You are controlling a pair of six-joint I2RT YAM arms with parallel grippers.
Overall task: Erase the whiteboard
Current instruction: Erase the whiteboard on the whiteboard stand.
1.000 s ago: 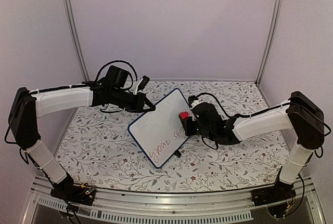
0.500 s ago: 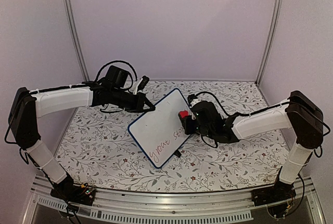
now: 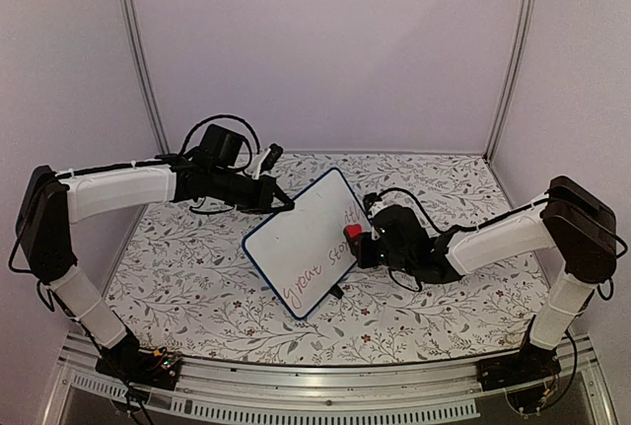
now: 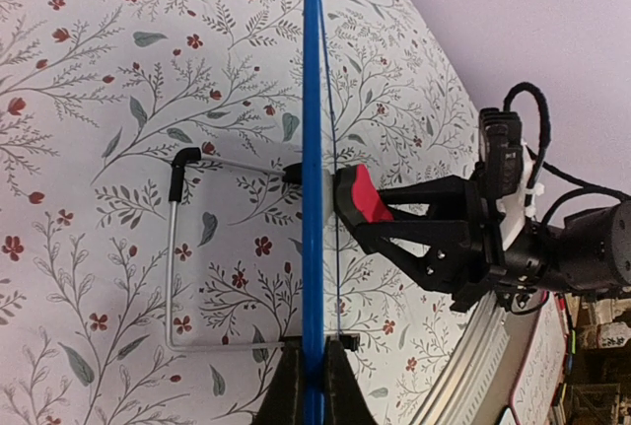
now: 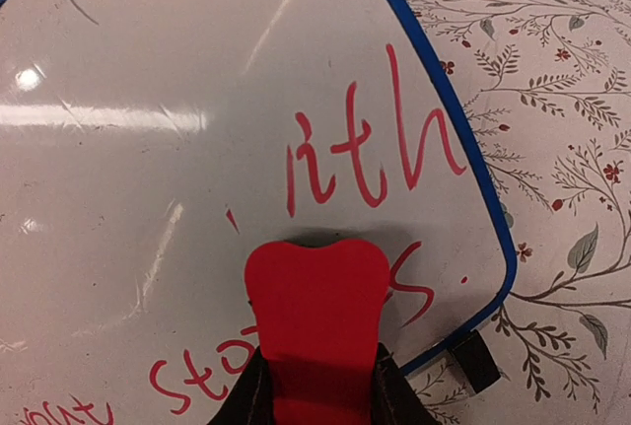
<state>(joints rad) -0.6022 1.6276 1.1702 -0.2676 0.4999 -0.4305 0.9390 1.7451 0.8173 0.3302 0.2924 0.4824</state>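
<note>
Whiteboard [image 3: 296, 238] stands propped at a tilt in the middle of the table [image 3: 197, 297], long axis approx 7-to-1 o'clock in top view. L gripper [image 3: 286, 205] is clamped on its 11 o'clock rim, bracing it. R gripper [image 3: 363, 238] is closed on a red eraser [image 3: 352, 233], which presses the board face near the 3 o'clock edge, so R arm is the working one and nearer the ink.

Key relation: in R wrist view the red writing [image 5: 375, 154] "ith" lies at 12–1 o'clock from the eraser, w/ "sto…" at 7–8 o'clock. In top view the longer line runs off toward 7 o'clock along the low edge. Strokes should prob. follow that long axis.

L wrist view has the board edge-on, w/ eraser touching the face and the wire stand [image 4: 171, 267] on the far side. R wrist view shows neither, but there the letters are largest. Only top view shows both arms plus the whole board.
</note>
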